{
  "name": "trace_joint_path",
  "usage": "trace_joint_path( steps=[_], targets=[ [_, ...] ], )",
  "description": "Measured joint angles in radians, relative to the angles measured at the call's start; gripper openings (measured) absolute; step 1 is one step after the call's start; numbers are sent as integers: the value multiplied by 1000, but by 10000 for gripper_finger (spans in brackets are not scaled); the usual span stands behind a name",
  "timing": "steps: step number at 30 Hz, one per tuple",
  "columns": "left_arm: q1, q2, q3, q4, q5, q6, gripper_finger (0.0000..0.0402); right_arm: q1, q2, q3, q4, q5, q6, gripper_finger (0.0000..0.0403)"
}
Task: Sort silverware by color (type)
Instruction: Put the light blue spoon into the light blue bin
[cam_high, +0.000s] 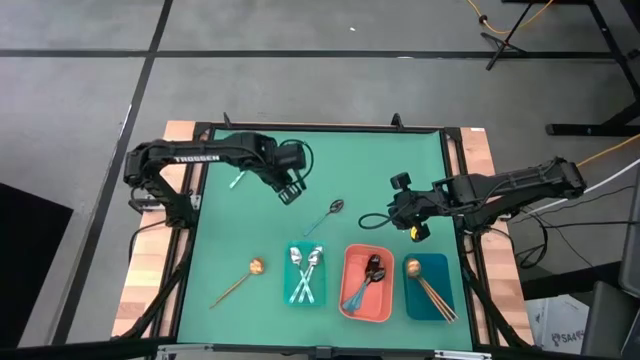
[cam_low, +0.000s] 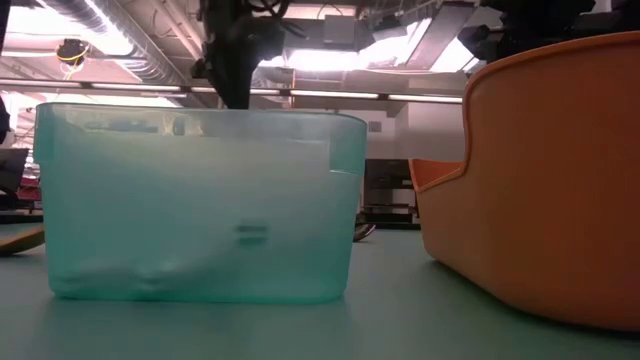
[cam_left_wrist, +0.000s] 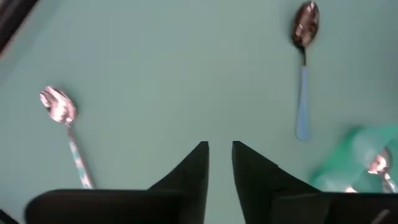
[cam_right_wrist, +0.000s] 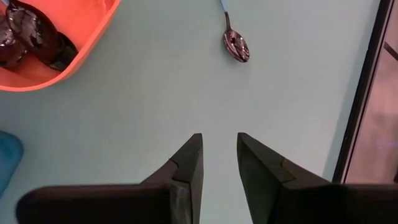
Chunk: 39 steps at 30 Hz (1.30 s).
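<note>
1. Desk (cam_high: 225, 240): a green mat carries three trays in a row along the near edge, teal tray (cam_high: 305, 274), coral tray (cam_high: 366, 283) and blue tray (cam_high: 429, 287), running from the left arm's side to the right arm's side.
2. Sorted spoons: silver spoons (cam_high: 304, 268) with light-teal handles lie crossed in the teal tray; dark spoons (cam_high: 372, 271) lie in the coral tray; gold spoons (cam_high: 420, 275) with thin brown handles lie in the blue tray.
3. Loose spoons: a dark spoon (cam_high: 327, 215) with a blue handle lies on the mat near the centre, between the two arms; a gold spoon (cam_high: 243, 276) lies left of the teal tray, apart from it; a silver spoon (cam_high: 238, 179) lies at the far left, partly under the left arm.
4. Left gripper (cam_high: 291, 195): poised over the mat, between the silver spoon and the dark spoon, both visible ahead in its wrist view. Its fingers (cam_left_wrist: 191, 167) stand slightly parted with nothing between them: released.
5. Right gripper (cam_high: 397, 208): over the mat, beyond the coral tray, well apart from the dark spoon. Its fingers (cam_right_wrist: 189, 158) stand slightly parted with bare mat showing in the gap: released.
6. Low view: only the teal and coral tray walls show close up.
</note>
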Motion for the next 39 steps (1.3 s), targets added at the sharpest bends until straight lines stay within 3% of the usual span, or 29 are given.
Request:
trace_joint_path(
  steps=[6, 12, 19, 26, 31, 39],
  targets=[
    [91, -2, -13, 1, -42, 96, 119, 0, 0, 0, 1, 0, 0, 88],
    [226, -2, -125, -10, -44, 119, 143, 0, 0, 0, 1, 0, 50, 88],
    [379, -1, -320, 66, -48, 233, 140, 0, 0, 0, 2, 0, 52, 88],
    [487, -1, -487, 313, -49, 280, 119, 0, 0, 0, 4, 0, 53, 88],
    [530, -1, -562, 440, -49, 281, 109, 0, 0, 0, 26, 0, 73, 88],
    [565, -1, -627, 501, -50, 280, 112, 0, 0, 0, 50, 0, 79, 88]
  ],
)
